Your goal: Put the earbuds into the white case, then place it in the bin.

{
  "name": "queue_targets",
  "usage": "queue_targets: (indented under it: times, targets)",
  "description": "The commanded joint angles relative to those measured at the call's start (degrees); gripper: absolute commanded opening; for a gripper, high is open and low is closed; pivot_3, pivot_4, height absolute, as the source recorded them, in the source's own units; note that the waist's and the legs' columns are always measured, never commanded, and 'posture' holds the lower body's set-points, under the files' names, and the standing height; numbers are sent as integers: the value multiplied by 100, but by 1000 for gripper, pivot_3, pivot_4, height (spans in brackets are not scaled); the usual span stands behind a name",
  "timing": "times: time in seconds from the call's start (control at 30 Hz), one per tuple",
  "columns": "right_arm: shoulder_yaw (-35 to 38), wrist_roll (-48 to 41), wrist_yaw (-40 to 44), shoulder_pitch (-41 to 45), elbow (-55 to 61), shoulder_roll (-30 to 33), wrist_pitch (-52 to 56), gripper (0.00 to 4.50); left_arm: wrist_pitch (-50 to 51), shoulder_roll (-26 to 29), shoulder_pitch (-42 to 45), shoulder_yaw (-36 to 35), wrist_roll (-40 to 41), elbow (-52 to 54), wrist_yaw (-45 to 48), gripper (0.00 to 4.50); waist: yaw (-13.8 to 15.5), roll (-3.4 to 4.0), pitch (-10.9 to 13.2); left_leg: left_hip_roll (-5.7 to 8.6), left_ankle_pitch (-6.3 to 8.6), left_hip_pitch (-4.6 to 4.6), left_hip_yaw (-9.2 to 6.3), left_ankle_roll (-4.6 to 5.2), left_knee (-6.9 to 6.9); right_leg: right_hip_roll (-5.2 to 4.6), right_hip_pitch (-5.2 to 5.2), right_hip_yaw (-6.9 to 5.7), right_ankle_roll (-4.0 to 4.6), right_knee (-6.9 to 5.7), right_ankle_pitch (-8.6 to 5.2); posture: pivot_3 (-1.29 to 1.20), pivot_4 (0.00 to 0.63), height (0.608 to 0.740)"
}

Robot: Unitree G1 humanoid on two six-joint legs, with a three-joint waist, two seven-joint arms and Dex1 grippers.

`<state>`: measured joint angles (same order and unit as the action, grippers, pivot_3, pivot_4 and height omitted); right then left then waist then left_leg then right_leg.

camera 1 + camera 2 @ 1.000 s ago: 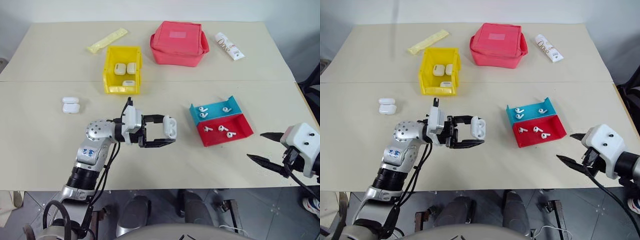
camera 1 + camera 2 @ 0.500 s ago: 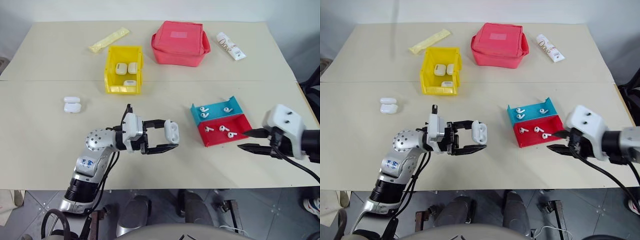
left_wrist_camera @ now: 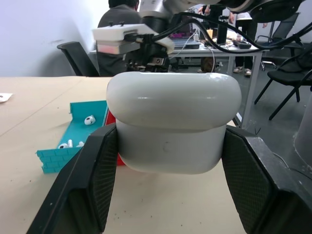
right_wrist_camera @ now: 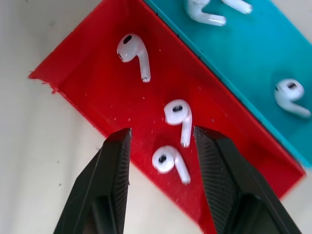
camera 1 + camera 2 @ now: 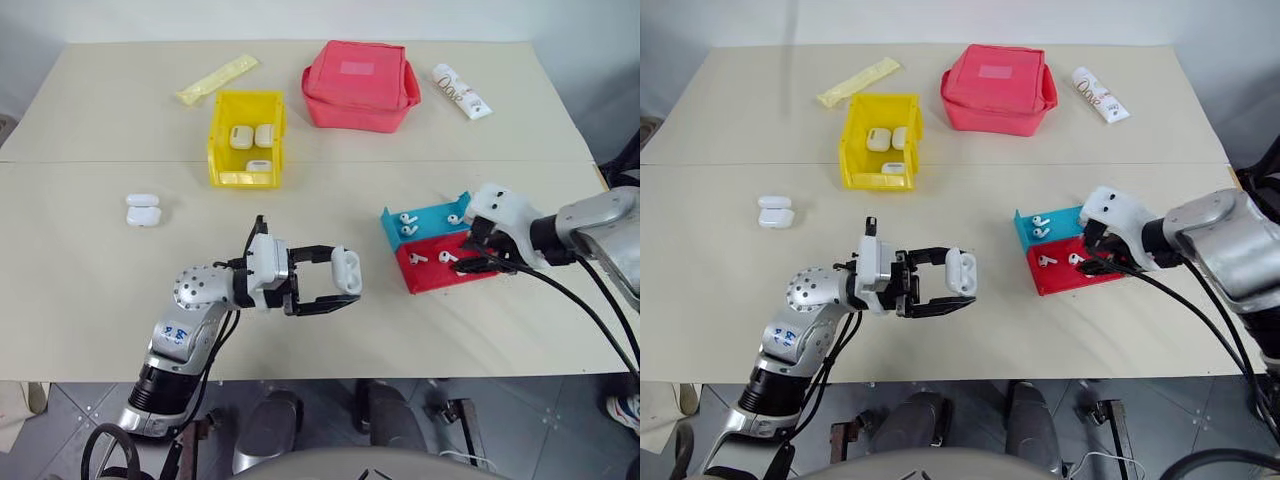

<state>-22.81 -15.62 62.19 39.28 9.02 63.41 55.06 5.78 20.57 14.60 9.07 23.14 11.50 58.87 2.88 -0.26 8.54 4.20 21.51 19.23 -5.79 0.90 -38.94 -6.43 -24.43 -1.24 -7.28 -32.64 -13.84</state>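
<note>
My left gripper (image 5: 343, 277) is shut on the white case (image 3: 173, 122) and holds it above the table's near middle, lid open. Several earbuds lie in a red tray (image 5: 480, 272) and a blue tray (image 5: 430, 215) to the right. My right gripper (image 4: 163, 139) points down over the red tray, open. One earbud (image 4: 168, 162) lies between its fingers (image 4: 114, 170), and a second earbud (image 4: 179, 114) lies just past the tips. The yellow bin (image 5: 216, 140) stands further back on the left with three white cases inside.
Another white case (image 5: 143, 210) lies on the table at the left. A red fabric pouch (image 5: 358, 85), a yellow sachet (image 5: 215, 80) and a white tube (image 5: 460, 92) lie along the back. The table's front edge runs close under my left arm.
My right gripper has swung from the table's front right corner forward and left, tilting down over the red tray. The left gripper with the case has kept still.
</note>
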Motion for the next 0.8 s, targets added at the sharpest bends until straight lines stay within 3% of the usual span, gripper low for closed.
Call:
queue_targets:
  times: [0.03, 0.37, 0.77, 0.8]
  targets:
    - [-214, 361, 215, 291, -295, -122, -196, 2080, -42, 26, -121, -12, 92, 412, -89, 2787, -5, 0, 0, 0, 0, 0, 0, 0, 0, 0, 0, 1, 0, 0, 0, 0, 150, 740]
    - [-540, 969, 548, 643, -1104, -598, -621, 2080, 7, 140, -280, -71, 108, 628, -212, 2787, -9, 1, 0, 1, 0, -1, 1, 0, -1, 1, 0, 1, -1, -2, 1, 0, 150, 740]
    - [-521, 1345, 848, 601, -1291, -752, -820, 2080, 37, 225, -358, -84, 121, 744, -357, 2787, -14, 2, -1, 1, 0, -2, 0, -1, -1, 1, 0, 0, -1, -4, 1, 0, 150, 740]
    - [-517, 1356, 865, 600, -1303, -765, -823, 1902, 41, 229, -360, -84, 119, 751, -369, 2787, -14, 2, -1, 1, 0, -2, 0, -1, -1, 1, 0, 0, -1, -4, 1, 0, 150, 740]
